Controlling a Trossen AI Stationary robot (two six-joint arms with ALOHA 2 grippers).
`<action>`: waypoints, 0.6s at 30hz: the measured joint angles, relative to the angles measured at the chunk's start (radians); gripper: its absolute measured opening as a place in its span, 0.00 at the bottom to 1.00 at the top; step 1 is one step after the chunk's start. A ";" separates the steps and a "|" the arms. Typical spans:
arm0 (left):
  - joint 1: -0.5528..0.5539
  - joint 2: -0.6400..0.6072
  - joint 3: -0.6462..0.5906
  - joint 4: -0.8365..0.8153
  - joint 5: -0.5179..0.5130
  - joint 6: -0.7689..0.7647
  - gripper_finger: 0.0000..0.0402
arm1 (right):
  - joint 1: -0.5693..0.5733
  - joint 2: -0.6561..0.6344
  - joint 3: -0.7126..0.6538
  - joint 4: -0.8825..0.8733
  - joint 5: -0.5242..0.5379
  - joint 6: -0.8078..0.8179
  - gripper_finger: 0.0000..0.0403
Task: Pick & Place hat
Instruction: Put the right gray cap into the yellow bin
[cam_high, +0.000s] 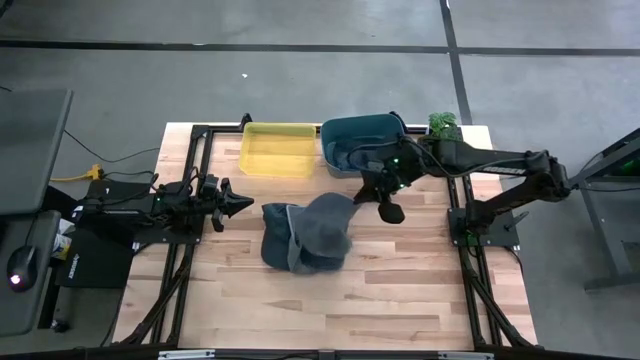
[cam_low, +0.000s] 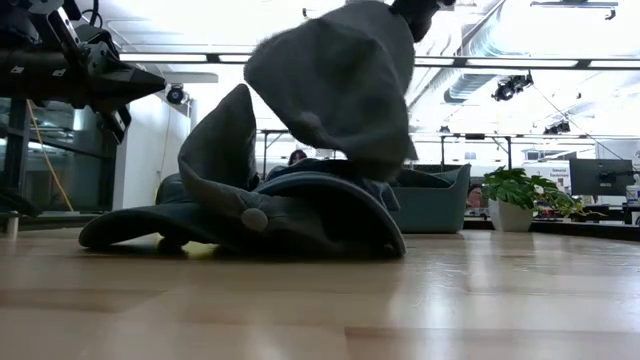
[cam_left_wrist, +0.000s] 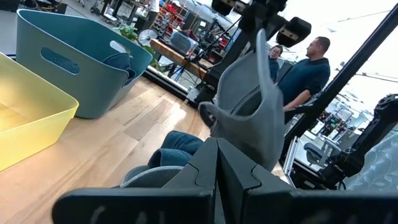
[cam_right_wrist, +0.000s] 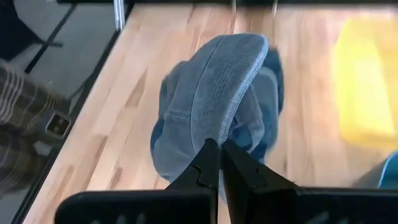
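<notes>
Grey hat (cam_high: 328, 222) hangs mid-tabletop, brim pinched by right gripper (cam_high: 372, 196) fingers; left gripper (cam_high: 238, 204) fingers pressed together near left edge.

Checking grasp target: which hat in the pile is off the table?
The grey hat, pinched by its brim in the right hand; the darker blue hats lie underneath on the table.

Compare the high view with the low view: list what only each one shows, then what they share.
Only the high view shows the yellow bin and the whole table.

Only the low view shows the lifted grey hat hanging clear above the pile of hats, plus the room behind.

Both show the right pincer shut on the grey hat, the left pincer shut and parked left of the hats, the pile, the teal bin and the potted plant.
</notes>
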 joint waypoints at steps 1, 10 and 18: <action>0.000 0.000 0.000 0.000 0.000 0.000 0.00 | 0.000 -0.001 0.000 0.017 0.000 -0.001 0.00; 0.000 0.000 0.000 0.000 0.000 0.000 0.00 | 0.000 -0.001 0.000 0.127 0.046 -0.030 0.00; 0.000 0.000 0.000 0.000 0.000 0.000 0.00 | 0.000 0.000 0.000 0.226 0.157 -0.060 0.00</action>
